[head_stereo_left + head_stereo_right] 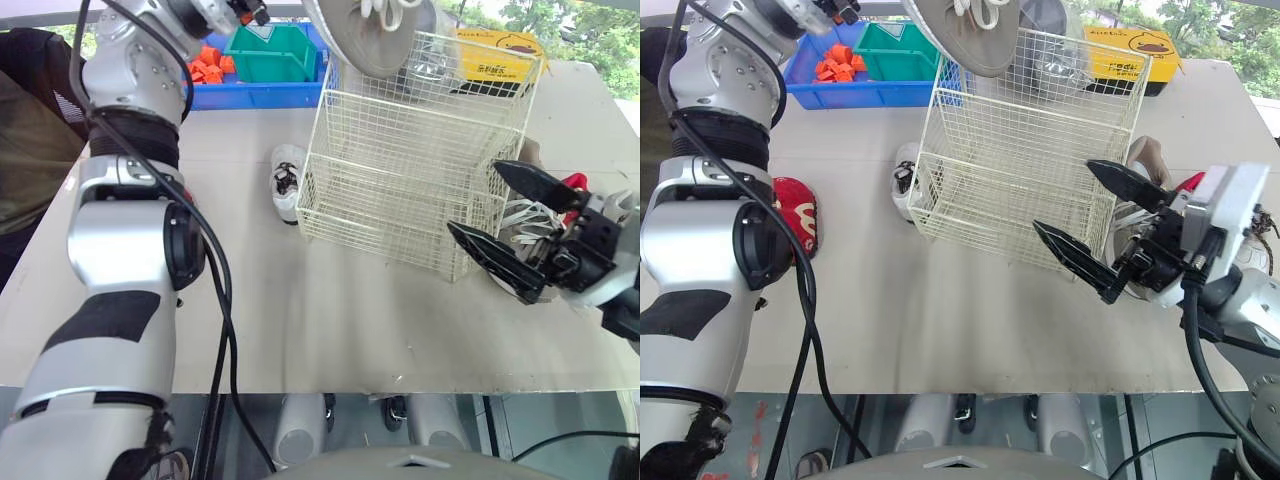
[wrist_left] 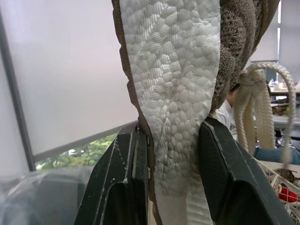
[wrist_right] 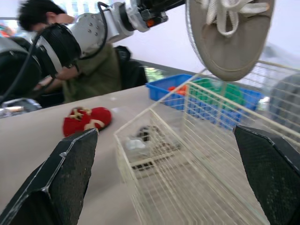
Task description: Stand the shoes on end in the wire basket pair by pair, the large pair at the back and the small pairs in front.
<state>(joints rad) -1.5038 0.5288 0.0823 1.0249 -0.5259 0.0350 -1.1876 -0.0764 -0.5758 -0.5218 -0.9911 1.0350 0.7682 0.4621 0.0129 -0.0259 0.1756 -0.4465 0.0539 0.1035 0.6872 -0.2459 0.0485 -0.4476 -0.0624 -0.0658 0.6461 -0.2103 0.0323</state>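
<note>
Basket first: where is it?
The wire basket [image 1: 400, 190] stands in the middle of the table [image 1: 350, 320], with a yellow box [image 1: 500, 55] behind it.

And the large shoe?
Up in the air. The left gripper [image 2: 172, 124] has its two fingers clamped on the large tan shoe [image 1: 370, 35], one on each side of the white sole, and holds it above the basket's back left corner (laces dangling on the far side).

What about the right gripper?
The right gripper [image 1: 474, 197] hovers just beside the basket's right wall. Its fingers are spread wide apart with nothing between them. Behind it lies a shoe with white laces [image 1: 520, 215], partly hidden.

Any other shoes?
A small white shoe [image 1: 287, 182] lies against the basket's left wall, outside the wire. A red shoe [image 1: 795, 228] sits on the table well to the left, apart from the rest.

And at the back of the table?
A blue tray [image 1: 260, 95] holding orange pieces [image 1: 207, 65] and a green bin [image 1: 275, 55]. In the right wrist view a person sits beyond the table's left edge.
</note>
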